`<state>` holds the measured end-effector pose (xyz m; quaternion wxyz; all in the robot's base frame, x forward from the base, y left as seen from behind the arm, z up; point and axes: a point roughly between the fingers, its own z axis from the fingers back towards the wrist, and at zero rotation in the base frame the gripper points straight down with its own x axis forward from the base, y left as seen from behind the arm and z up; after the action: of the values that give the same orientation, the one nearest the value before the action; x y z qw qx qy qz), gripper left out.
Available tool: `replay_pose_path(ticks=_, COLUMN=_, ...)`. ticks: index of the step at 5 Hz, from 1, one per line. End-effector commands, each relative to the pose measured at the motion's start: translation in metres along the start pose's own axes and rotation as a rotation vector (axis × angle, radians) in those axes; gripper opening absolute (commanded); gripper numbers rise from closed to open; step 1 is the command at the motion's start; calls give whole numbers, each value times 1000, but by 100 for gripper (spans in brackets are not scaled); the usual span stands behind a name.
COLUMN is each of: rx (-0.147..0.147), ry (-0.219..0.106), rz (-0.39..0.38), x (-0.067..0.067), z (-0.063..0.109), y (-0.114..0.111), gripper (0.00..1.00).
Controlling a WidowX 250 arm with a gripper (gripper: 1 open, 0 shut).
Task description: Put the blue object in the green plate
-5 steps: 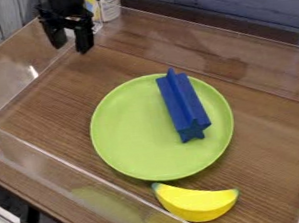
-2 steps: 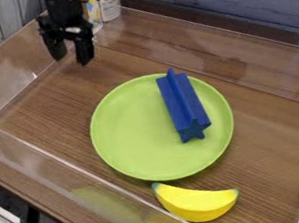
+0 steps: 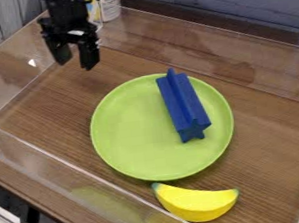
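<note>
The blue object (image 3: 183, 103), a royal-blue ridged block, lies flat on the right half of the green plate (image 3: 131, 136), running from the plate's far rim toward its near right. My gripper (image 3: 74, 54) hangs at the upper left, pointing down over the bare wood, clear of the plate's far-left rim. Its two black fingers (image 3: 90, 54) stand apart with nothing between them, so it is open.
A yellow banana-shaped toy (image 3: 197, 199) lies on the wood just in front of the plate. Clear plastic walls (image 3: 38, 165) ring the wooden tabletop. A white and yellow bottle (image 3: 105, 3) stands behind the gripper at the back edge.
The gripper has shifted a little toward the plate, down and right in the picture, still open. The blue object, plate and banana toy have not moved.
</note>
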<state>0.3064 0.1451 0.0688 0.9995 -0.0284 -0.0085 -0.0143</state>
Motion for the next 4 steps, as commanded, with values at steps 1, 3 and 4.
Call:
replay_pose_path(ticks=1, rx=21, ry=-68, rz=-61, x=2, z=26, y=-29, gripper=100)
replay_pose_path(ticks=3, rx=-5, ry=-55, rz=-116, x=-4, z=20, y=-68, gripper=100)
replay_pose_path(ticks=4, rx=-15, ry=-58, rz=-142, x=-10, z=15, y=-96, gripper=100)
